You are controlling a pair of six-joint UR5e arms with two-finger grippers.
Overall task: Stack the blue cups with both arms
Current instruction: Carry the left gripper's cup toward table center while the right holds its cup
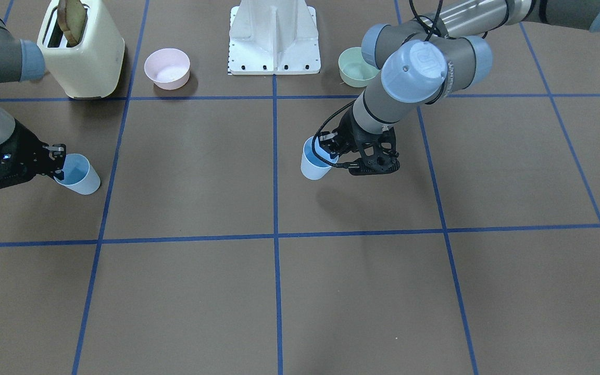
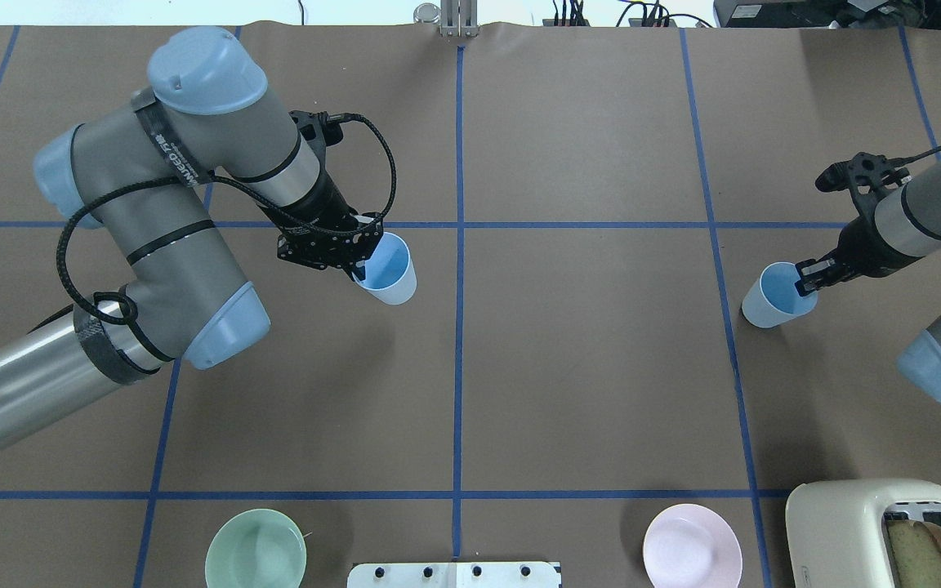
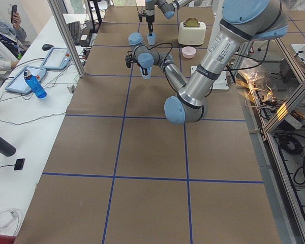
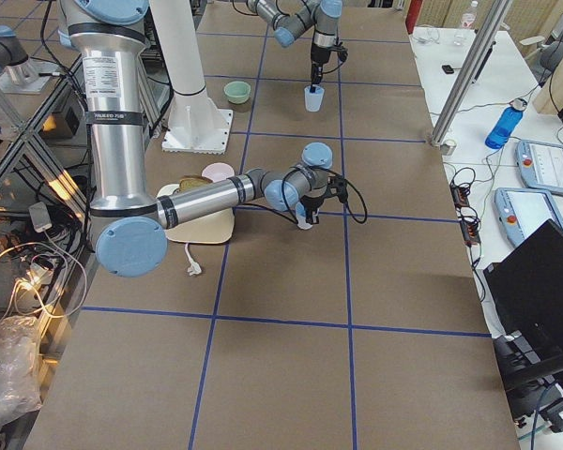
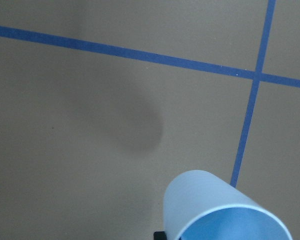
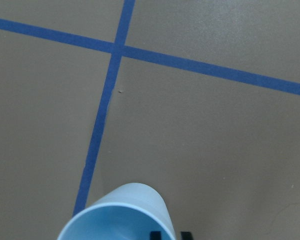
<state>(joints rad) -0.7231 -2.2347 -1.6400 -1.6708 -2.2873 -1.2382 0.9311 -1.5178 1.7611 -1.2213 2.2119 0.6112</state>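
Observation:
There are two pale-blue cups. My left gripper [image 2: 360,265] is shut on the rim of one blue cup [image 2: 387,273] and holds it tilted above the table near the centre line. This gripper [image 1: 331,153] and its cup [image 1: 314,161] also show in the front view, with a shadow underneath. The cup fills the bottom of the left wrist view [image 5: 220,210]. My right gripper [image 2: 805,282] is shut on the rim of the other blue cup [image 2: 777,296], also tilted, far to the right. That cup [image 1: 77,174] and gripper [image 1: 58,166] show in the front view. I cannot tell whether this cup touches the table.
A cream toaster [image 2: 887,531] with bread in it stands near the robot on its right side, with a pink bowl [image 2: 691,545] beside it. A green bowl [image 2: 256,549] sits near the robot on its left side. The white base pedestal [image 2: 454,574] stands between the bowls.

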